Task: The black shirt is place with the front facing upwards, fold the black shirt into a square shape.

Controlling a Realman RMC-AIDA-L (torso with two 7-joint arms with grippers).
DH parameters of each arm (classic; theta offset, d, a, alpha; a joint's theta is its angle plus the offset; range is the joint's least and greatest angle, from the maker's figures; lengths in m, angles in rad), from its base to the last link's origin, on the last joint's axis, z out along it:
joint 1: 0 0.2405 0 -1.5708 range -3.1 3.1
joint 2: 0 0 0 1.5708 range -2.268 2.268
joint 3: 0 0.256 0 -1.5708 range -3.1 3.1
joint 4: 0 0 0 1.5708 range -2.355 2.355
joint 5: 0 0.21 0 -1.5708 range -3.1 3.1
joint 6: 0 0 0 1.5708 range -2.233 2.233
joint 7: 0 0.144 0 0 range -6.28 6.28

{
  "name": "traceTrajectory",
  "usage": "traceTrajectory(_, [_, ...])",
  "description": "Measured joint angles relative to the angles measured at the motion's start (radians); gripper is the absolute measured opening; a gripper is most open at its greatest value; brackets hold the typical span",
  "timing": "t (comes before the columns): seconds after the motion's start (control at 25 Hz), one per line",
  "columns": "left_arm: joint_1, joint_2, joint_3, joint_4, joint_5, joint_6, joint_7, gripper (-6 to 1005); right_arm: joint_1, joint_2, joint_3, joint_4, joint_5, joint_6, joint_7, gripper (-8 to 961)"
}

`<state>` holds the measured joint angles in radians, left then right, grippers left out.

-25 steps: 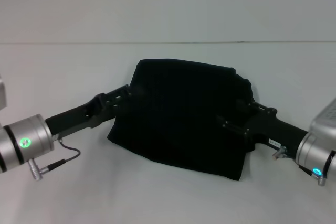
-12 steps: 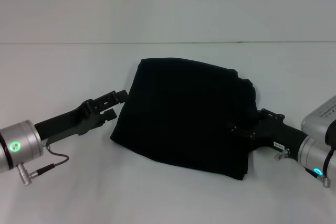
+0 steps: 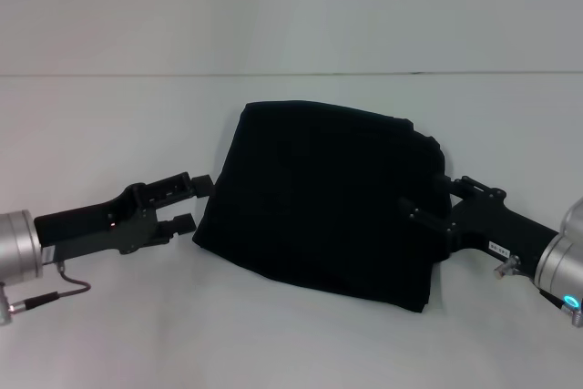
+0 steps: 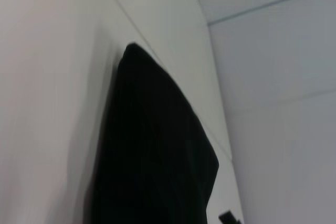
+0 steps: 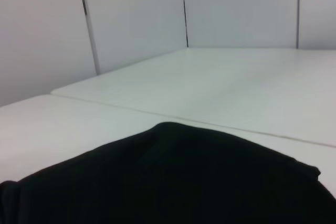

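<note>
the large black cloth shirt point(image 3: 323, 202), folded into a rough square, shows plain black all over, with no print or label in sight. the smooth table top point(image 3: 291, 334) beneath the shirt is plain white. left of the shirt, the black left gripper point(image 3: 189, 201) joins a silver wrist. right of the shirt, the black right gripper point(image 3: 430, 203) joins a silver wrist with a small cyan light.

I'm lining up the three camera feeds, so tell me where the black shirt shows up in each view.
Head view: the black shirt lies folded at the centre of the white table, between the left gripper and the right gripper.
Left wrist view: a tall dark wedge in the middle.
Right wrist view: a dark mound along the lower edge.
Shared landmark: the white table.
</note>
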<state>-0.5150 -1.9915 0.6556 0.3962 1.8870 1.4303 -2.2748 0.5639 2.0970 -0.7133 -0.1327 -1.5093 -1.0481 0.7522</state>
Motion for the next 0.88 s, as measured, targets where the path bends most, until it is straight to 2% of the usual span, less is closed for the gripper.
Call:
traceTrajectory(0.32, [-0.037,0.008,-0.001,0.059,0.142,-0.007,-0.118,937,-0.007,0.001,-0.005,-0.005,0.0,-0.011,0.0,748])
traceTrajectory(0.6, [-0.058,-0.001,0.001,0.052,0.16,-0.067,-0.145,936,-0.011,0.001,-0.005,-0.004,0.0,-0.015,-0.001,748])
traceTrajectory(0.88, [-0.064,-0.011,0.042,0.051,0.161,-0.127,-0.153,936,-0.012,0.001,-0.007,-0.004,0.0,-0.018,-0.001,748])
